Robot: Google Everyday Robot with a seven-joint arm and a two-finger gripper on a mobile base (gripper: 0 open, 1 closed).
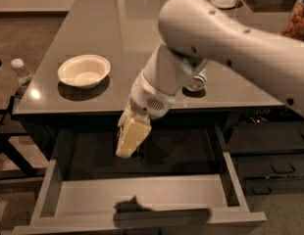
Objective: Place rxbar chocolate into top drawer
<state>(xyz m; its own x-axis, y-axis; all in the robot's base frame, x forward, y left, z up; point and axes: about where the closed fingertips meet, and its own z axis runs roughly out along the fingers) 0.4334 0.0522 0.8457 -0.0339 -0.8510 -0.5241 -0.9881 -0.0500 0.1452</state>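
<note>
The top drawer [191,192] is pulled open below the table's front edge, with a flat pale-grey bottom that carries only the arm's shadow. My gripper [130,141] hangs over the drawer's back part, just below the table edge, with its pale fingers [134,133] pointing down and pressed together. A thin dark edge of the rxbar chocolate [139,152] shows beside the fingers. The rest of the bar is hidden against the dark cavity behind.
A white bowl [84,71] sits on the grey table [117,28] at the left. A silver drinks can [197,81] lies half hidden behind my arm. A plastic bottle [19,70] stands left of the table. Dark narrower drawers [274,165] are at the right.
</note>
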